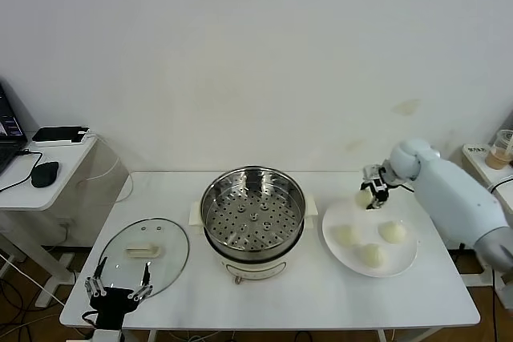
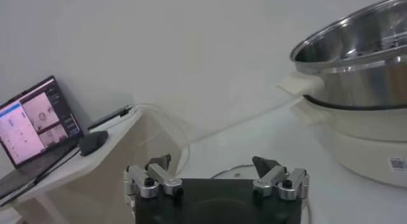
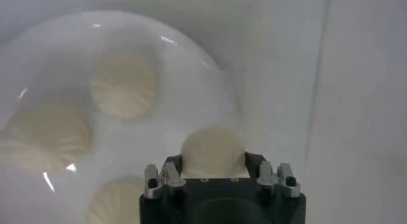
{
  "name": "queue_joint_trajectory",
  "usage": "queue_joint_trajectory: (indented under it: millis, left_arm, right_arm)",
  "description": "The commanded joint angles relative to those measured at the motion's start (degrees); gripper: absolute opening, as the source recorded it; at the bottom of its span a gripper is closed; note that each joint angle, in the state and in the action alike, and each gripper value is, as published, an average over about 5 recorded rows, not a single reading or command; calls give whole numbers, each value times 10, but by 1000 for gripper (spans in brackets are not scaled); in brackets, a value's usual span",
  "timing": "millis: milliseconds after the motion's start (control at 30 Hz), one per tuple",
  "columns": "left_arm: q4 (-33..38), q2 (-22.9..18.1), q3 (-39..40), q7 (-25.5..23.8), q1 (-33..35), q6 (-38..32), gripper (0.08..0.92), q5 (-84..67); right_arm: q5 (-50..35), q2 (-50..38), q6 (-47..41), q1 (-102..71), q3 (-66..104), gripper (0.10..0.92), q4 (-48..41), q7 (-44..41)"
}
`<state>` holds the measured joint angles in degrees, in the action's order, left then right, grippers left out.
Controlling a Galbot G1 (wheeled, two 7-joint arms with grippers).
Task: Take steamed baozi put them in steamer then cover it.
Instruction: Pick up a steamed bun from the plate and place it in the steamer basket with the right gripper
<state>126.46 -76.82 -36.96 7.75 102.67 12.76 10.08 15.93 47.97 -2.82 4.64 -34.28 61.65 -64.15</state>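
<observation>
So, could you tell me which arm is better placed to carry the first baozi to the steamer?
The right. Its end effector is already closed on a baozi over the plate. The left end effector sits open by the lid.

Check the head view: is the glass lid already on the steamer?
No: the glass lid lies flat on the table on the left of the steamer, whose perforated tray is uncovered.

The steamer (image 1: pixel 252 212) is shiny polished metal on a smooth cream plastic base. The cover (image 1: pixel 145 251) is clear glass, metal-rimmed. The buns (image 1: pixel 393 232) look matt and soft on a glossy white plate (image 1: pixel 405 260).
</observation>
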Motion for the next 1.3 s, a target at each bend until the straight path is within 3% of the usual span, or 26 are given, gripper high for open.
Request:
queue_joint_trajectory:
  millis: [33,533,867,1300]
  left_arm:
    - [-10,1,1,-1,-10,2,823,-8]
    - [-22,16,4,-8,-28,13,823,-20]
    - [-18,16,-6,-8,-23,12,823,-21]
    - [-2,6,-14,-7,-23,14,823,-23]
  right_arm:
    - [-101,-38,-10,82,-73,619,83,-4]
    - [-261,98,11,251,-252,619,133,45]
    - [-201,190,100,257,-349,619,114,75]
    - [-35,267,273,198,-362,624,-22,112]
